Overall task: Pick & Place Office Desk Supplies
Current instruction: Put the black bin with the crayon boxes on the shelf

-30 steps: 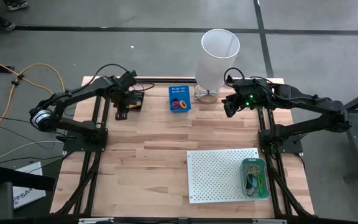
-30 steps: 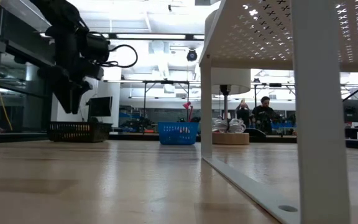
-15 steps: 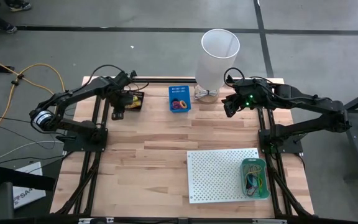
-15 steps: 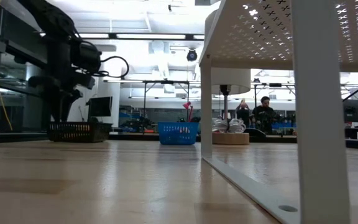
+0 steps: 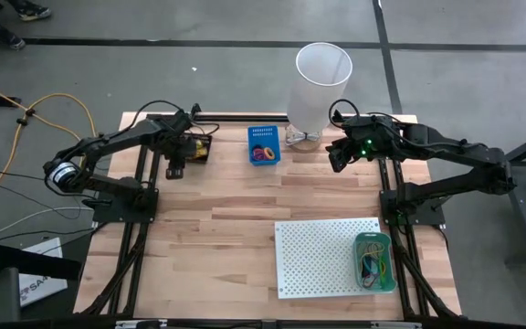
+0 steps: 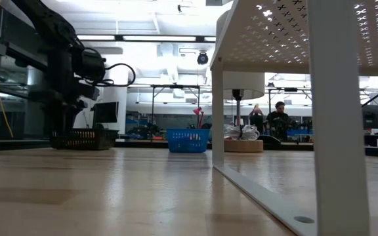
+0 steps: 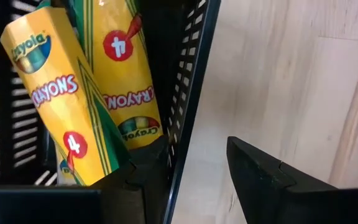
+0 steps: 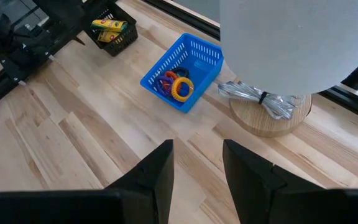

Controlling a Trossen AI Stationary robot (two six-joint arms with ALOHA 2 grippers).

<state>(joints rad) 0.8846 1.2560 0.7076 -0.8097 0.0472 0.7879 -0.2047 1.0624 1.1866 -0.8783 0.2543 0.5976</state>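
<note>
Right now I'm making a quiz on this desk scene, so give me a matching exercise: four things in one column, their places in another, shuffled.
Things:
1. crayon packs
2. blue basket
3. green tray
4. left tool

Places:
A. on the white board
B. astride the black basket wall
C. beside the white lamp
D. inside the black basket

Pairs: 1-D, 2-C, 3-A, 4-B

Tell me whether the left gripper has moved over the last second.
Yes. The left gripper dropped beside the black mesh basket, straddling its wall.
</note>
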